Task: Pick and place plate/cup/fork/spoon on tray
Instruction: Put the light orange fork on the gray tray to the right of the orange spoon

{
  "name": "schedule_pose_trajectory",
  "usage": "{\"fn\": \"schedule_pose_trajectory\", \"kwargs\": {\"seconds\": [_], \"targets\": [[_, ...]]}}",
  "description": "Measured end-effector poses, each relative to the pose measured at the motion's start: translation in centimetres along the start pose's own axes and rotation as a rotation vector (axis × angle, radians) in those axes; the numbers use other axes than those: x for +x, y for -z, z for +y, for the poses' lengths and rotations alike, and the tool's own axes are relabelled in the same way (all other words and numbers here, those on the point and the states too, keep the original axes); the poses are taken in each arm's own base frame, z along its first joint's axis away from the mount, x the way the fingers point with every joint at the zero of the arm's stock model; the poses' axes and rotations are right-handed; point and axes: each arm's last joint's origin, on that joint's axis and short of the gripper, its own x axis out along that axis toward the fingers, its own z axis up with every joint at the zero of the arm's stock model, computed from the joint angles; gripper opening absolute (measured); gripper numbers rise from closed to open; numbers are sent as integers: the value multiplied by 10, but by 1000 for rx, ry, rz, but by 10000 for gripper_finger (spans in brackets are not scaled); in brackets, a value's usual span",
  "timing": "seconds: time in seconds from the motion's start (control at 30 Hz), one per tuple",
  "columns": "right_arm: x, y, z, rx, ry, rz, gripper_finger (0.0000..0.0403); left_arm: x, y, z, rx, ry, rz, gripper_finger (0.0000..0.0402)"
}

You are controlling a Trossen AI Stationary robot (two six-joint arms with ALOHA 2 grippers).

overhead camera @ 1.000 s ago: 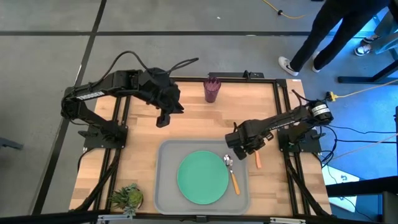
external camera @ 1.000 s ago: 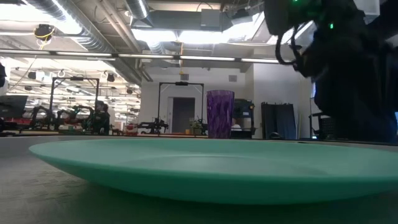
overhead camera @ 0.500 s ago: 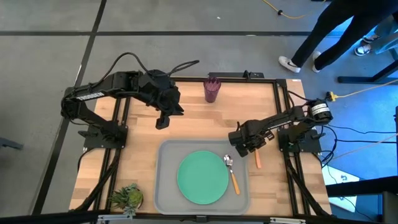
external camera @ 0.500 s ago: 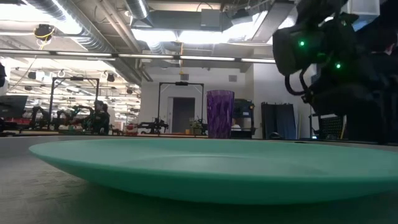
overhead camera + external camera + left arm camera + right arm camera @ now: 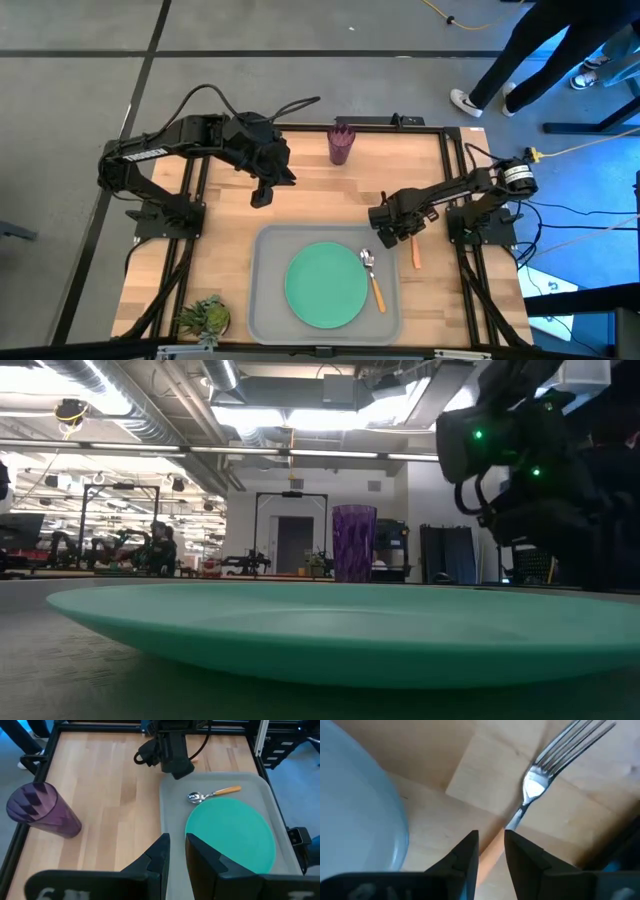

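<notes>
reaching for the fork (image 5: 555,757) looks like the step in hand: the plate (image 5: 326,284) and the spoon (image 5: 372,276) already lie on the tray (image 5: 262,300), while the fork rests on the bare wood just beside the tray's right rim and the cup (image 5: 341,144) stands well beyond the tray's far edge.

the right gripper (image 5: 392,236) hangs over the fork just off the tray's far right corner. its wrist view looks straight down on the fork's neck, with the fingers (image 5: 465,855) parted by a narrow gap, nothing between them, and the handle running in under that gap.

the fork's long axis runs roughly parallel to the tray's right rim, tines toward the tray's far side, orange handle (image 5: 415,256) toward its near side.

next move, as i judge it: lower until the fingers straddle the slim handle crosswise, close, lift, then carry it over the rim to the free strip beside the spoon.

the left gripper (image 5: 260,193) waits above the wood beyond the tray's far left corner, empty, its fingers (image 5: 157,857) standing slightly apart.
</notes>
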Motion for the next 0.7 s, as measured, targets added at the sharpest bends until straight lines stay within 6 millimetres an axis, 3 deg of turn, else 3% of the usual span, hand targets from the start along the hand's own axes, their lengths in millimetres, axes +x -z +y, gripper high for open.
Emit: {"fn": "schedule_pose_trajectory", "kwargs": {"seconds": [0.3,0.7], "targets": [[-10,1,-9,21,-3,-36,99,0,0,0,-1,0,0,53],[22,1,-16,101,-70,49,99,0,0,0,-1,0,1,53]]}}
